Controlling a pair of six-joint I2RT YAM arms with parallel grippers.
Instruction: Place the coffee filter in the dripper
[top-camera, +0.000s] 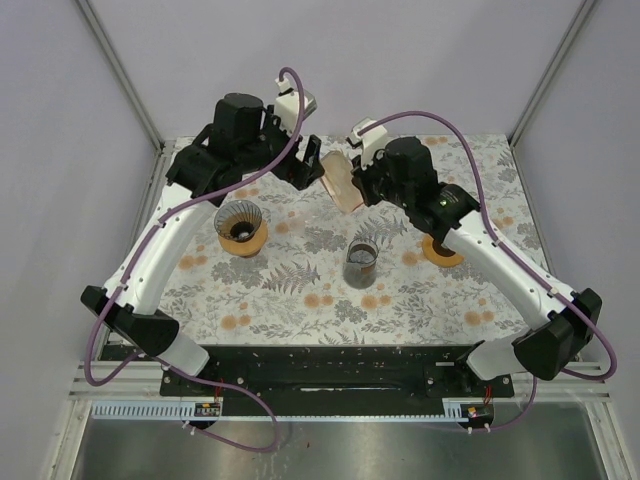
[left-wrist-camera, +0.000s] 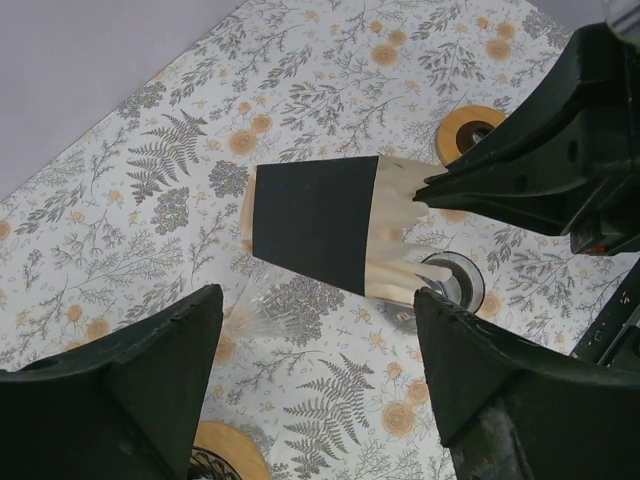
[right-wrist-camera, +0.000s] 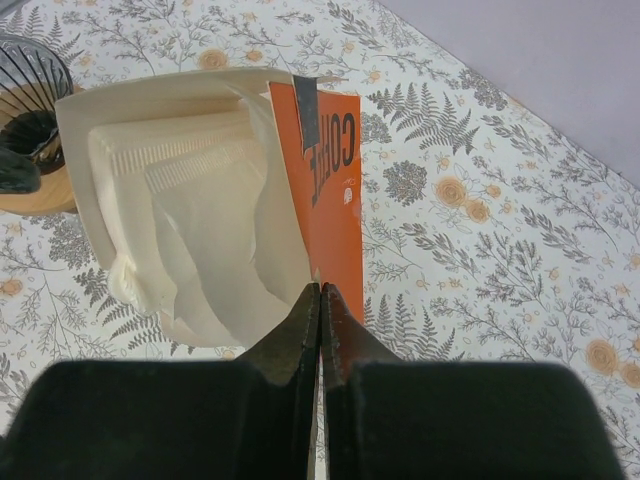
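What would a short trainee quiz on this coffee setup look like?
1. Which arm's gripper is clamped on the coffee filter pack? A) left B) right C) neither
2. True or false: the left gripper is open.
3. Short answer: does the wire dripper have a filter in it yet?

Key: 1 is B, the right gripper, shut on the pack's edge. 2 is true. 3 is no: the top view shows only bare wire.
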